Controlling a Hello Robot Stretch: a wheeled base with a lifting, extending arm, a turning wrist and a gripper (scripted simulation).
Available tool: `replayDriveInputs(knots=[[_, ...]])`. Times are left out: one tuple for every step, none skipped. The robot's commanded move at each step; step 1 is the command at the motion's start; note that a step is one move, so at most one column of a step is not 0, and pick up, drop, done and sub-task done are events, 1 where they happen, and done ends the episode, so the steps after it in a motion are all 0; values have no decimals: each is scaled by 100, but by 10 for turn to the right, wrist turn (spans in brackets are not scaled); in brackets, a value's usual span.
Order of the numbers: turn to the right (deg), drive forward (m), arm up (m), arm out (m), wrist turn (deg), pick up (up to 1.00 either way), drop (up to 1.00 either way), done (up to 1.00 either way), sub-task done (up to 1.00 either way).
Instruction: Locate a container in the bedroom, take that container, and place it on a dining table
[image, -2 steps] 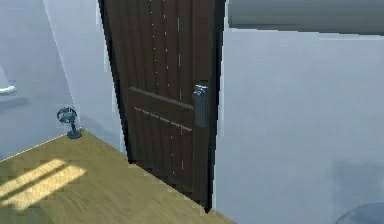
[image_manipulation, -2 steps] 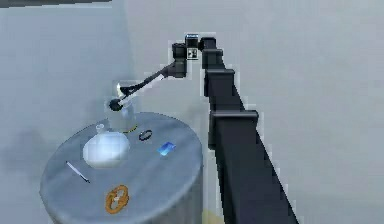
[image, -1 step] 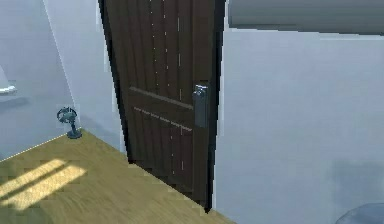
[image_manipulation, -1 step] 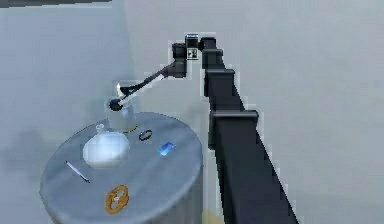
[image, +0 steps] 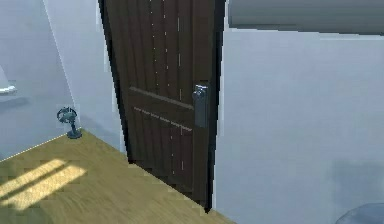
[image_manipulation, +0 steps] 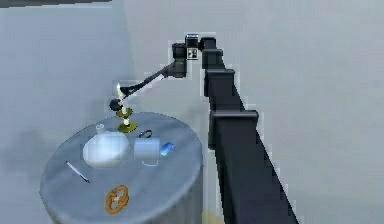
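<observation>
Container (image_manipulation: 148, 151) and jaws sit close together in the arm side view, so take the jaws first. Their thin fingers (image_manipulation: 145, 82) slant down toward the view's left from the dark body beside two white squares (image_manipulation: 190, 50), and the tips end, in the picture, at the far part of a round grey bench (image_manipulation: 168, 186). Right below the tips a small gold candlestick with a white candle stands on the bench, so you cannot tell whether the jaws grasp anything or touch it. Next out, the container is a pale blue, cup-shaped thing standing on the bench, apart from the tips. Just left of it lies a bigger white dome (image_manipulation: 105, 150) (perhaps a bowl turned over; the shape is too soft to say). A little blue thing (image_manipulation: 167, 148) sits just right of the container. Toward the near edge you have a thin stick (image_manipulation: 77, 172) and an orange pretzel-like thing with gaps in it. The arm (image_manipulation: 235, 140) rises as a dark square bar right of the bench. Ahead, the forward view gives you a dark brown door (image: 165, 90) with a grey handle (image: 201, 104), wood floor (image: 100, 175) below it, and a small dark thing (image: 70, 122) by the wall (image: 30, 60) on the left.
</observation>
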Motion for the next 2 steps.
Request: replayDriveInputs(knots=[[0,0,0,-10,0,0,0,0,0],[0,0,0,0,0,0,0,100,0]])
